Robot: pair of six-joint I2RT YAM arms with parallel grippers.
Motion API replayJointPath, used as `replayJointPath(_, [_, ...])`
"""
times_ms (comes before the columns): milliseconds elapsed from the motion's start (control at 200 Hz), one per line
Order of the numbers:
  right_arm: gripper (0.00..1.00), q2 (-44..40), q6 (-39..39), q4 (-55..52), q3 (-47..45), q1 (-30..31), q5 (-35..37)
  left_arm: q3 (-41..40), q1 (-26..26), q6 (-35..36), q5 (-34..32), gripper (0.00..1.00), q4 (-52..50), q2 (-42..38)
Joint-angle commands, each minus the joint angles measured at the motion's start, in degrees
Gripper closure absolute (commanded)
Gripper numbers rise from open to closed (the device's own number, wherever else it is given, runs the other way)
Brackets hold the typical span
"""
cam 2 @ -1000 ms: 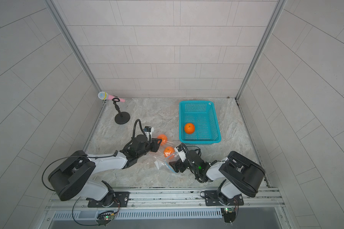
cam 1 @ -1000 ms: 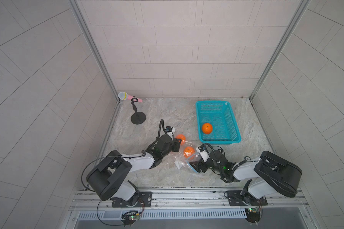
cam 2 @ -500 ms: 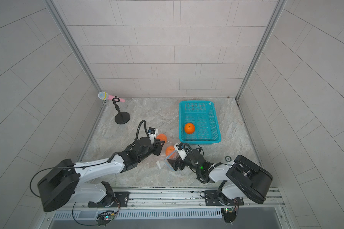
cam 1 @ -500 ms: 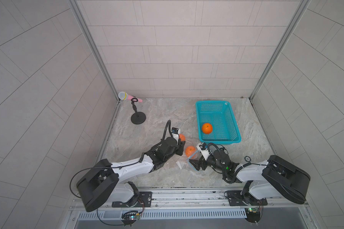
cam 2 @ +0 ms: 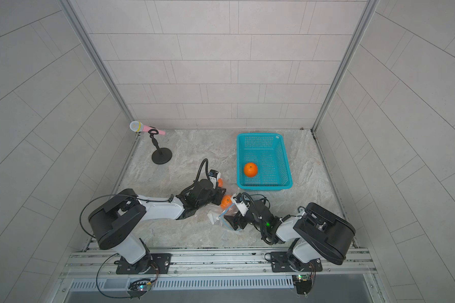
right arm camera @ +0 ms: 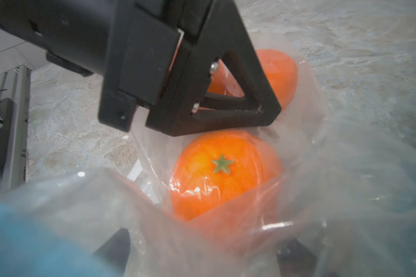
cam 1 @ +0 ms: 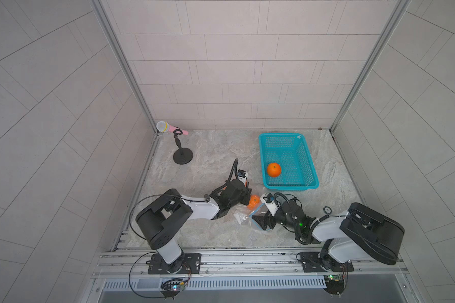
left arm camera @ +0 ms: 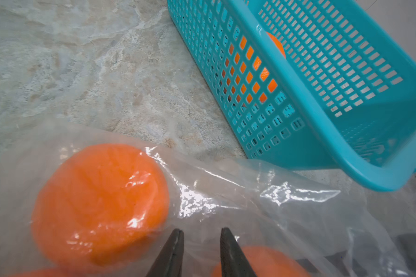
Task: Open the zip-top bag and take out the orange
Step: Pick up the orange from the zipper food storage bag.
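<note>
Scanned left to right. Microphone [cam 1: 168,127] sat on its stand [cam 1: 182,158] at 10 o'clock on the table [cam 1: 210,157]. Left gripper [left arm camera: 201,239] sat over the bag's [left arm camera: 274,203] 12 o'clock half, tips a narrow gap apart above the film. I couldn't tell if any film was pinched. Bag lay toward 6 o'clock from table centre with an orange [right arm camera: 226,172] inside, stalk up, and a second orange [right arm camera: 281,74] behind the left finger. Right gripper [right arm camera: 205,247] was at the bag's 4 o'clock end by the blurred blue zip strip [right arm camera: 22,235], jaws wide apart, film draped around them. Basket [cam 1: 290,186] at 2 o'clock held one loose orange [cam 1: 274,169].
</note>
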Motion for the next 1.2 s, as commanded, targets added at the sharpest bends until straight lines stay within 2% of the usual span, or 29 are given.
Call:
replayJointPath(0, [0.08,-4.0,-3.5,-13.5,3.2,1.5,5.8,0.5,-0.2,0.4,-1.0,0.68,0.3,3.8])
replayJointPath(70, [0.09,-4.7,-4.7,-17.1,3.9,2.6,8.3,0.5,-0.3,0.3,-2.2,0.68,0.9,4.7])
replayJointPath(255, [0.12,-1.3,-6.5,-15.8,4.4,4.0,11.7,0.5,-0.3,1.1,-3.5,0.68,1.8,4.9])
replayJointPath(340, [0.12,1.5,-7.9,-11.9,4.0,4.4,13.8,1.6,-0.4,1.5,-3.8,0.69,0.3,5.5])
replayJointPath(470, [0.12,8.4,-9.0,7.3,-0.4,4.4,18.5,2.1,-0.4,2.0,-3.7,0.69,0.7,7.5])
replayJointPath(585, [0.13,16.3,-10.9,25.2,-2.1,4.1,17.4,2.7,-0.4,1.8,-2.7,0.70,1.0,9.1])
replayJointPath(655, [0.15,20.9,-10.9,32.0,-2.0,3.9,17.4,2.7,-0.4,2.1,-2.6,0.70,0.9,9.3])
replayJointPath(750, [0.16,22.3,-10.8,32.1,-0.1,3.9,17.0,2.6,-0.3,2.9,-3.1,0.70,-0.4,8.8])
replayJointPath(886, [0.15,16.4,-10.3,31.4,-0.9,4.0,17.4,1.5,-0.4,3.6,-2.8,0.71,-0.7,8.0])
replayJointPath(1066, [0.14,10.6,-12.2,17.9,3.7,3.8,18.1,0.7,-0.6,3.6,-1.7,0.72,-1.0,7.1])
replayJointPath(1196, [0.13,13.2,-12.2,15.8,6.3,3.6,17.0,0.5,-0.7,3.7,-1.6,0.71,-0.8,6.6])
